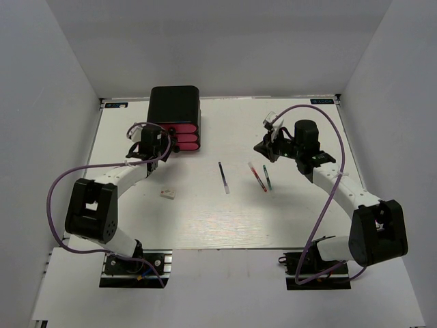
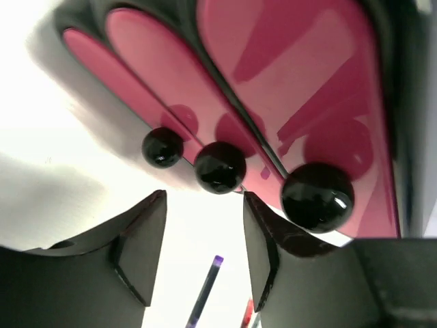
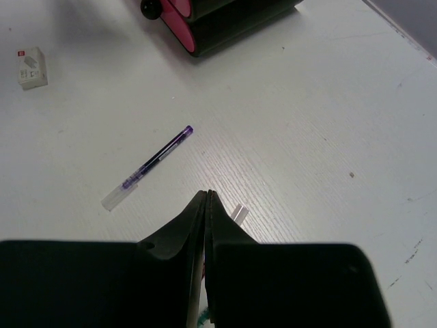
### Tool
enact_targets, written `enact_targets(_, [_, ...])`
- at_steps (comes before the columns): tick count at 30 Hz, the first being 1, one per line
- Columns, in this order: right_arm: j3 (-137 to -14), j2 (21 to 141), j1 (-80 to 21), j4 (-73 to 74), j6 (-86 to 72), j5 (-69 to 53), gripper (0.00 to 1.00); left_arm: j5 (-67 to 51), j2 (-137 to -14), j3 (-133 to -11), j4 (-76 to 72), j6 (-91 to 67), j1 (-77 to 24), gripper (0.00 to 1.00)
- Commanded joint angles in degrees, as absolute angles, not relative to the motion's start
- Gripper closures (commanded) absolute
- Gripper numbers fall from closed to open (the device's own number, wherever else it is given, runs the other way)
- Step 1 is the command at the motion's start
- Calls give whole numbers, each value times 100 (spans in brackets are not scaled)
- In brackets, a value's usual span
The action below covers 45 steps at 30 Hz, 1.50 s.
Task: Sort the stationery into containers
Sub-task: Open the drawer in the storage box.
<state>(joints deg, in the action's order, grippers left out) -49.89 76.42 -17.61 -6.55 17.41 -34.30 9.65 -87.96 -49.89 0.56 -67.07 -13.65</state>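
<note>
Your left gripper [image 2: 205, 199] stands partly open and empty, fingertips just short of the round black knobs [image 2: 220, 166] on three pink drawers [image 2: 287, 82] in the black rounded cabinet [image 1: 175, 102]. Your right gripper [image 3: 207, 198] is closed, with no grip visible, near the thin red pen [image 1: 257, 176] and green pen [image 1: 267, 180]. The dark blue pen [image 1: 224, 178] and the small white eraser block [image 1: 167, 194] lie loose on the white table [image 1: 205, 225].

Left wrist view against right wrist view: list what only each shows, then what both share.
Left wrist only: all three round black knobs on the pink drawer fronts, with the left fingers spread open. Right wrist only: the small white eraser block and the right fingers pressed shut. Both: the thin dark blue pen and the black cabinet.
</note>
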Motion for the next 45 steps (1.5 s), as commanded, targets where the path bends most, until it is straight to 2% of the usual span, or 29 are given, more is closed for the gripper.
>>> enact_targets(1, [-4948,7479,-1705,-747,1828,-3533,94,800,-8587,-5019,-176,-6434,-1354,40])
enact_targets(4, [-4931,7488,-1705,-756,1828,-3533,93,800,-8640,-5019,-333,-6381,-1354,36])
enact_targets(13, [-4896,7497,-1643,-730,1925,-3516,93,800,-8991,-5071,-640,-6328,-1301,35])
enact_targets(17, [-4913,7515,-1626,-721,1925,-3524,93,853,-9114,-5010,-1001,-6390,-1301,42])
enact_targets(24, [-4957,7576,-1600,-659,1960,-3533,93,1020,-9229,-4948,-1301,-6390,-1301,48])
enact_targets(28, [-4975,7611,-1600,-642,1986,-3533,93,1072,-9281,-4887,-1301,-6390,-1248,56])
enact_targets(34, [-4983,7638,-1600,-571,2126,-3586,93,1072,-9150,-4536,-1414,-6390,-1248,76])
enact_targets(37, [-4983,7655,-1582,-414,2354,-3761,83,950,-8939,-4202,-1415,-6390,-1248,83])
enact_targets(38, [-4992,7681,-1608,-309,2425,-3823,73,949,-8738,-3975,-1415,-6390,-1248,83])
enact_targets(40, [-5044,7743,-1608,-115,2696,-3990,60,896,-8483,-3710,-1467,-6390,-1248,84])
enact_targets(41, [-5036,7769,-1626,-45,2759,-4077,47,896,-8194,-3448,-1468,-6390,-1309,84])
enact_targets(42, [-5045,7813,-1626,182,2821,-4122,42,896,-8052,-3228,-1468,-6337,-1310,84])
enact_targets(43, [-5054,7866,-1652,289,2847,-4174,31,896,-7929,-3139,-1416,-6337,-1310,84])
enact_targets(45, [-5211,8085,-1661,518,2918,-4192,17,896,-7630,-2945,-1363,-6276,-1310,84])
